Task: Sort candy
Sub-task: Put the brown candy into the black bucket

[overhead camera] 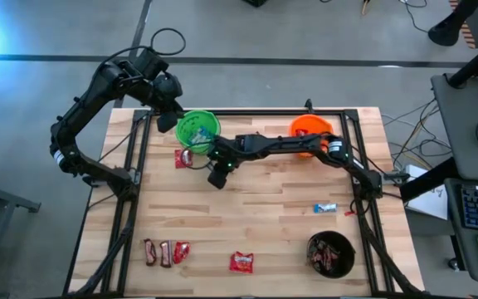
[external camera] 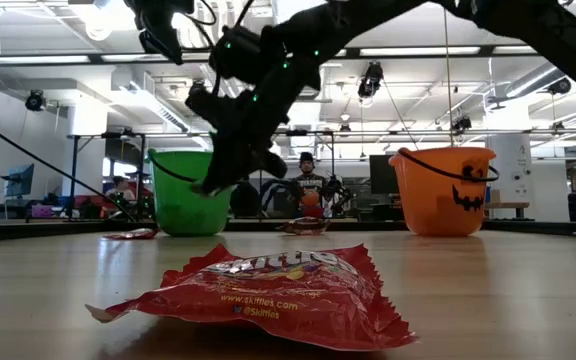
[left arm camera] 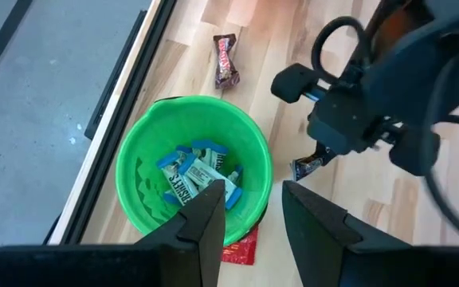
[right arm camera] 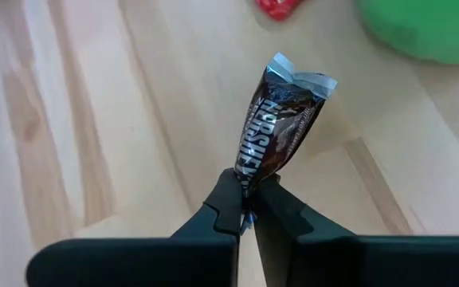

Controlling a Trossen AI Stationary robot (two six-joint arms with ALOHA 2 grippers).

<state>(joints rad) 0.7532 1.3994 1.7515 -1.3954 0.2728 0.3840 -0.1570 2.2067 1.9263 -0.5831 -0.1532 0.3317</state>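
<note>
Green bucket (overhead camera: 197, 128) — orange bucket (overhead camera: 309, 129)

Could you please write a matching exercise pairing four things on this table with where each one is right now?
Things:
1. dark Hershey's bar
2. light-blue-and-white bars
3. Skittles packet
4. left pincer

Places:
A. inside the green bucket
B. lying flat on the table, nearest the low camera
C. pinched in the right pincer
D. above the green bucket

Pairs: 1-C, 2-A, 3-B, 4-D
</note>
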